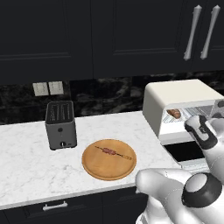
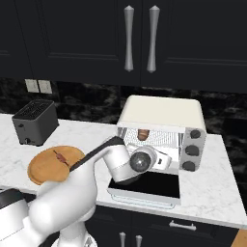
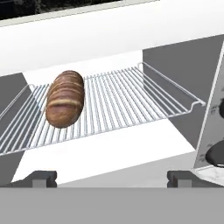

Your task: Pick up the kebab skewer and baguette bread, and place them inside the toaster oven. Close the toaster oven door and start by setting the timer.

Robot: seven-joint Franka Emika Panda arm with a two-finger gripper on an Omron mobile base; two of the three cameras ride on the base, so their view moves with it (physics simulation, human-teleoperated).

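Note:
The baguette bread [image 3: 65,98] lies on the wire rack [image 3: 127,103] inside the cream toaster oven [image 2: 161,116], toward the rack's left side; it also shows as a brown loaf [image 1: 174,113] through the oven's mouth. The toaster oven door [image 2: 144,185] hangs open and flat in front. My gripper [image 3: 113,179] is just outside the oven opening, above the door, open with nothing between its fingertips [image 3: 41,178]. The kebab skewer [image 1: 111,152] rests on the round wooden plate [image 1: 109,168], left of the oven.
A dark grey slot toaster [image 1: 61,124] stands on the white marble counter [image 1: 26,162] left of the plate. Dark knobs [image 2: 193,149] line the oven's right side. Black upper cabinets with silver handles [image 2: 140,38] hang overhead.

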